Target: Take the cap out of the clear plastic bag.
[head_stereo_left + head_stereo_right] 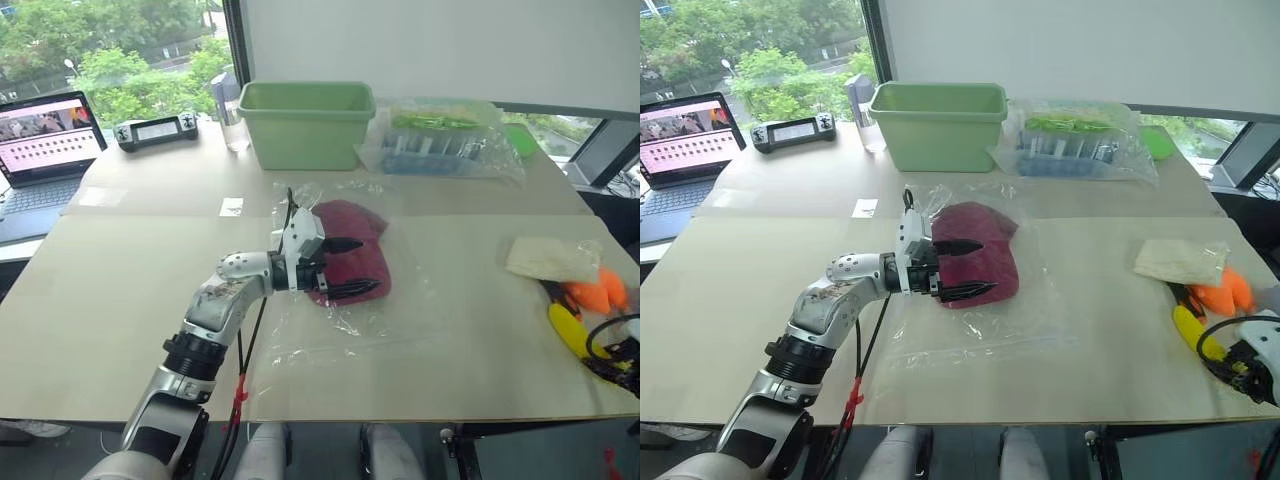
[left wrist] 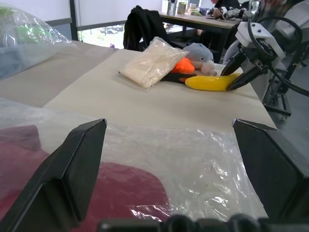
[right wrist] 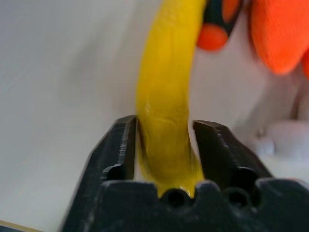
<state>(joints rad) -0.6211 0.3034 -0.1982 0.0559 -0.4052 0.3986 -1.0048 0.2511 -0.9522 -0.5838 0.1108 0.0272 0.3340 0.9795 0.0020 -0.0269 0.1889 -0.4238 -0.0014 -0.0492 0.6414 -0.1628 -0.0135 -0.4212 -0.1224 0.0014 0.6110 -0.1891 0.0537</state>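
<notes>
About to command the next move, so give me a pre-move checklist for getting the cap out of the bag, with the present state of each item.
1. Left end effector open: ok, fingers spread wide.
2. Left end effector lined up with the cap: ok, both fingers lie across it.
3. Cap free of the clear plastic bag: not ok, the plastic covers it.
4. Bag's open end located: cannot tell.
5. Right end effector free of the yellow object: not ok; it sits around the object at the right edge of the table, well away from the bag.
</notes>
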